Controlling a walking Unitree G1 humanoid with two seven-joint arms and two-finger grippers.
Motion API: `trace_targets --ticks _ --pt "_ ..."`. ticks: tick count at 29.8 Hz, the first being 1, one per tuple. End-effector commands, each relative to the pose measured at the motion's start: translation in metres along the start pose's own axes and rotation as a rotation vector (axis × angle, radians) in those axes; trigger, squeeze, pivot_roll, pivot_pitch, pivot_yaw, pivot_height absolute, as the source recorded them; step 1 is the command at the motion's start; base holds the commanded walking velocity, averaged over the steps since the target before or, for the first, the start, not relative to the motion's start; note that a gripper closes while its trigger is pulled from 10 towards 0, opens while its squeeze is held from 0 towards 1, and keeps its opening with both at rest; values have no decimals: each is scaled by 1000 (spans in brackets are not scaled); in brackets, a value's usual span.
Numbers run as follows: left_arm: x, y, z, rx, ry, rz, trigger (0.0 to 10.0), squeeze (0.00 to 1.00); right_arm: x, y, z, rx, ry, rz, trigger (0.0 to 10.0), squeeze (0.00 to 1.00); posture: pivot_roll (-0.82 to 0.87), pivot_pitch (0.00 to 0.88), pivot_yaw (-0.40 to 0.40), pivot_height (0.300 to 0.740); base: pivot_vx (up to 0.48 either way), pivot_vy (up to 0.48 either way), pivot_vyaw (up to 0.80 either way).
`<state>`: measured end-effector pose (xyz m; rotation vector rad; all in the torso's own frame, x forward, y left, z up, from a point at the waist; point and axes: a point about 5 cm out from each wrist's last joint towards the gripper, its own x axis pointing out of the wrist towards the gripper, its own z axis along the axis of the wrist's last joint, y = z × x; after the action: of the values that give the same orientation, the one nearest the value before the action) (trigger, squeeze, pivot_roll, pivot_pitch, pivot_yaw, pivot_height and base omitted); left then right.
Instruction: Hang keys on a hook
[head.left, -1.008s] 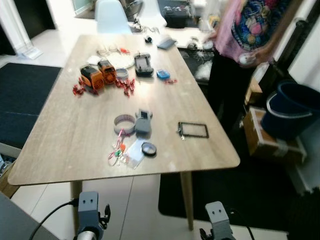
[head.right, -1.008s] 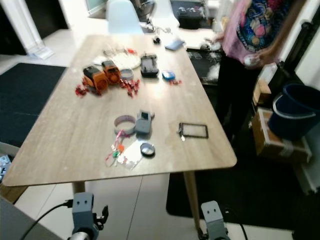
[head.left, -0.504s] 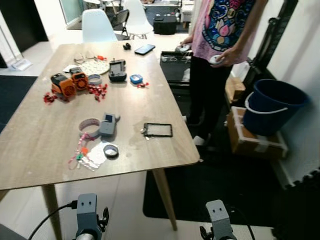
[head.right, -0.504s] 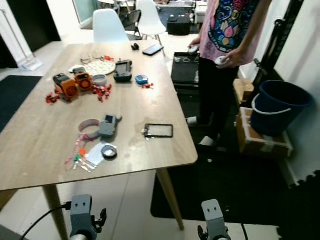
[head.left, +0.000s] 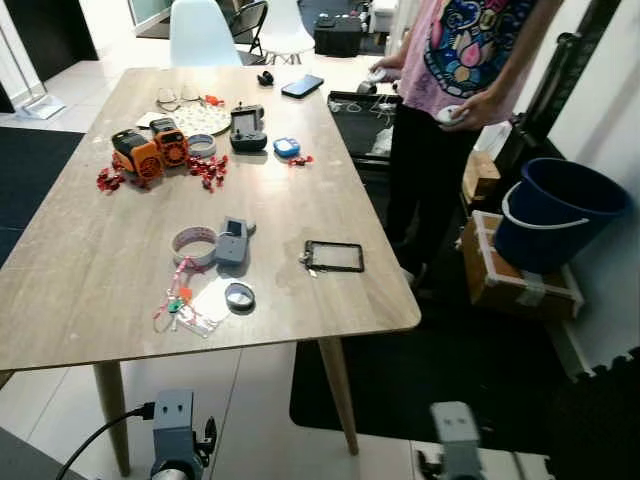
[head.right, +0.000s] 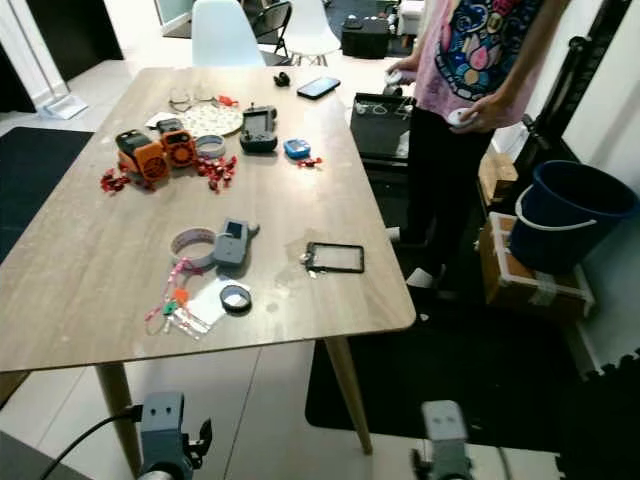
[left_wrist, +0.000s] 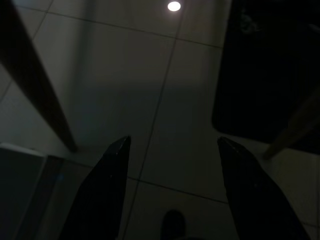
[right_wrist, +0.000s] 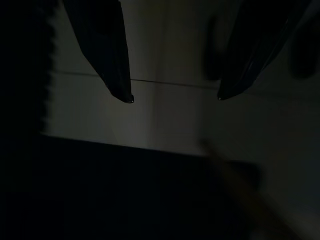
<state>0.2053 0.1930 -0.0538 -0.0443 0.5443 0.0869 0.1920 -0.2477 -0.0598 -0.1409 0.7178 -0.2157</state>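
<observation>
Keys: lying on the wooden table (head.left: 100, 300) near its front edge, a small bunch (head.left: 178, 300) with red, orange and green tags, just beside a clear plastic sleeve (head.left: 205, 305).
Neighbours: a dark round disc (head.left: 239, 295) sits just right of the sleeve; a grey handheld device (head.left: 232, 241) lies behind it, touching a pale roll of tape (head.left: 192, 245).
Frame: a flat black rectangular frame (head.left: 335, 256) rests toward the table's right edge, apart from the rest.
Far end: two orange blocks (head.left: 150, 155) with red bits scattered around them, a white patterned mat (head.left: 198, 118), a dark controller (head.left: 245, 127), a small blue object (head.left: 287, 147) and a black phone (head.left: 301, 86).
Left gripper: hanging low below the table (left_wrist: 172, 142), both fingers (left_wrist: 105, 195) spread wide apart with nothing between them, pointing down at dim tiled floor beside a table leg (left_wrist: 37, 85).
Right gripper: also down by the floor (right_wrist: 175, 97), very dark, its two fingertips (right_wrist: 122, 90) standing well apart and empty.
Person: standing at the table's far right corner in a pink patterned shirt (head.left: 470, 50), one hand (head.left: 455, 112) holding a small white object.
Floor: a dark blue bucket (head.left: 545, 210) stands on a cardboard box (head.left: 510, 285), right of the table.
</observation>
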Motion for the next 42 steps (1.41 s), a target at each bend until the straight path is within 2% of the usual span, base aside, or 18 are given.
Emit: trace_targets --ticks 1,2,7,11,13,14,15,17,21,25,27,29,31,32,33,40,41,42 --pt "-3 -1 -6 11 21 -6 10000 0 -3 -39 2 71 -33 -175 10000 0 42 71 -10 740 0 0 0" --pt "-3 -1 -6 11 21 -6 10000 0 -3 -39 2 71 -33 -175 10000 0 42 71 -10 740 0 0 0" --pt "-3 0 -6 11 21 -8 10000 0 -7 -113 51 193 -226 -460 10000 0 30 67 -4 740 0 0 0" --pt "-3 0 -6 12 21 -9 10000 0 -9 -133 84 215 -340 -512 10000 0 26 69 -1 740 0 0 0" --pt "-2 0 -5 11 20 -12 10000 0 -10 -145 119 212 -426 -538 10000 0 23 72 0 740 0 0 0" --pt "-2 0 -5 11 20 -12 10000 0 -10 -145 119 212 -426 -538 10000 0 23 72 0 740 0 0 0" --pt "-2 -1 -5 8 21 -14 10000 0 -7 -144 164 240 -514 -475 10000 0 22 76 -1 740 0 0 0" --pt "-1 -1 -4 7 20 -14 10000 0 -7 -142 180 253 -544 -438 10000 0 22 76 -1 740 0 0 0" --pt "-1 -2 -5 -3 20 -10 10000 0 -3 -97 244 252 -691 -130 10000 0 35 78 -14 740 0 0 0" --pt "-2 -1 -5 -8 19 -4 10000 0 -3 -70 264 221 -736 18 10000 0 40 78 -16 740 0 0 0" --pt "-4 2 -7 -12 21 6 10000 0 -5 -25 283 207 -774 208 10000 0 43 79 -17 740 0 0 0" --pt "-4 2 -8 -12 22 8 10000 0 -5 -16 285 210 -776 242 10000 0 43 79 -17 740 0 0 0" --pt "-4 3 -8 -12 24 11 10000 0 -5 5 286 194 -762 312 10000 561 45 80 -16 740 0 0 0" --pt "-4 3 -8 -12 24 12 10000 0 -5 13 286 188 -756 344 10000 925 45 80 -16 740 0 0 0" --pt "-4 3 -8 -12 23 12 10000 0 -5 19 287 182 -752 374 10000 1000 46 82 -15 740 0 0 0" --pt "-3 4 -6 -19 21 17 10000 0 -11 49 292 98 -751 514 10000 957 42 82 -12 740 0 0 0" --pt "-3 4 -6 -20 22 18 10000 0 -11 53 292 83 -745 522 10000 153 41 81 -12 740 0 0 0" --pt "-3 4 -6 -20 22 18 10000 0 -11 53 292 83 -745 522 10000 153 41 81 -12 740 0 0 0"
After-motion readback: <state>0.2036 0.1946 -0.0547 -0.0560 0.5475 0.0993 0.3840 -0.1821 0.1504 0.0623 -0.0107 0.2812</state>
